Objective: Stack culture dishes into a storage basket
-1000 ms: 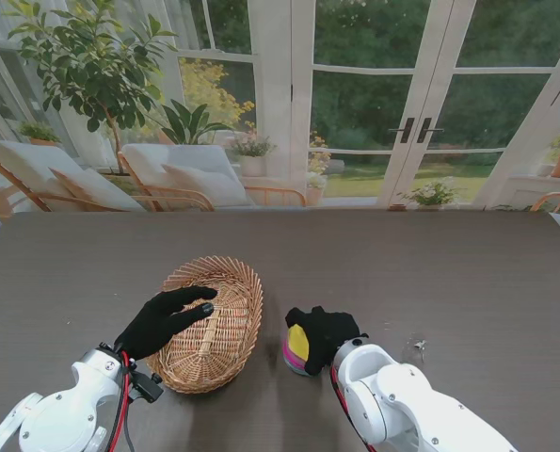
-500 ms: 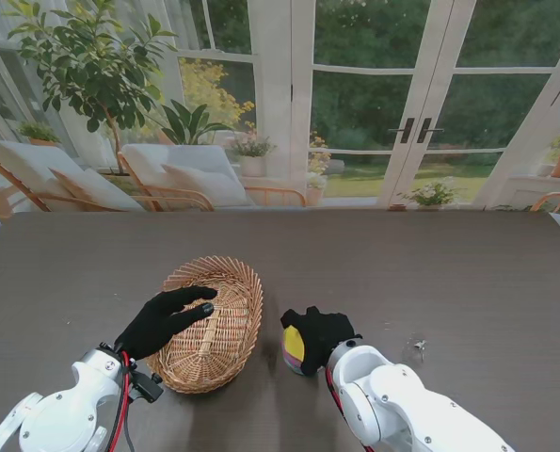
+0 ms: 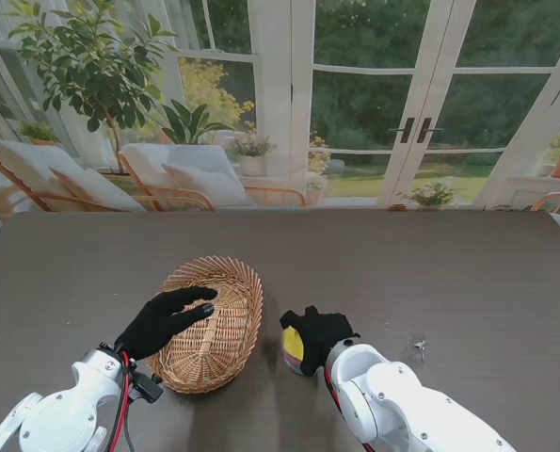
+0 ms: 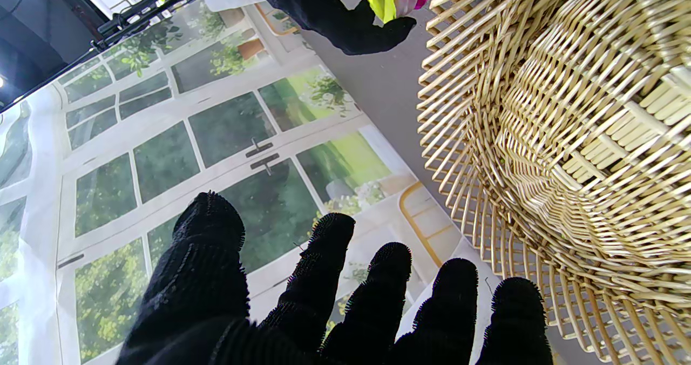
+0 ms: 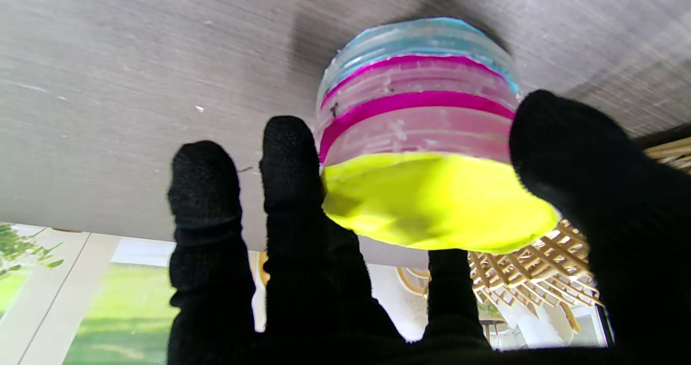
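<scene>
Right hand (image 3: 319, 331) has slid a bit closer to the basket (image 3: 225, 325) since a second ago, clamped on the dish stack (image 3: 294, 348) at the basket's 3 o'clock. Left hand (image 3: 165, 320) hovers spread, holding nothing, over the basket. The right wrist view shows blue and pink dishes (image 5: 415, 111) under yellow.

a studio with a printed sunroom backdrop, by the look of it: white french doors (image 3: 416, 132) with dark handles open onto green lawn, cushioned wooden lounge chairs (image 3: 181, 174) sit by the glass on the far left, potted plants (image 3: 91, 66) stand about, and a dark wood-grain table (image 3: 402, 264) fills the near side.
</scene>
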